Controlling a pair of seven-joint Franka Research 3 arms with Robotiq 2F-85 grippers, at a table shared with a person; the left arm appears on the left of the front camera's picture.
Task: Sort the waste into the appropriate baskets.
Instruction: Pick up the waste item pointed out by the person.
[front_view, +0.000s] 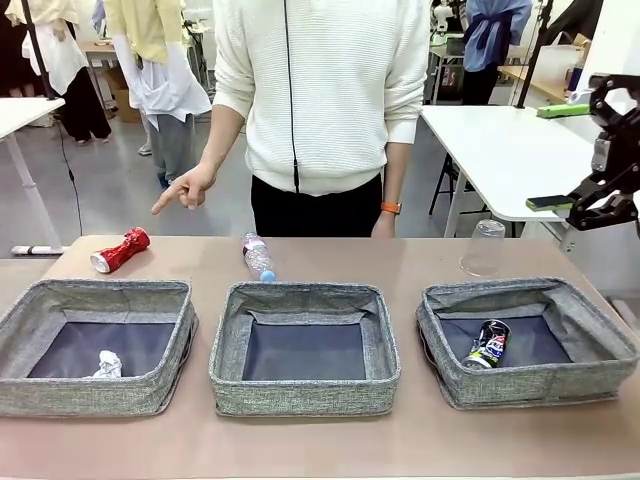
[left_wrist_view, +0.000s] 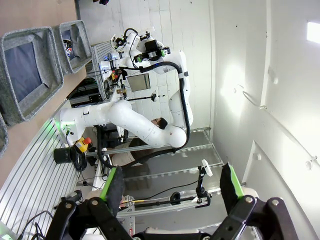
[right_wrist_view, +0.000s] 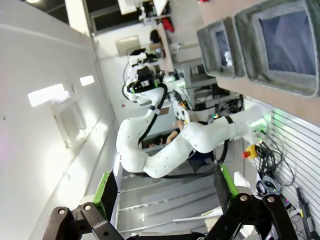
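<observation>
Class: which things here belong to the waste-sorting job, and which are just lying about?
Job: red can, bottle, clear cup, printed can, paper ball, left basket, middle basket, right basket.
Lying about: white side table.

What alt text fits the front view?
Three grey baskets sit in a row on a table; the left basket holds a paper ball, the right basket a printed can. Behind them are a red can, a bottle and a cup, and a person's hand points toward the red can.
</observation>
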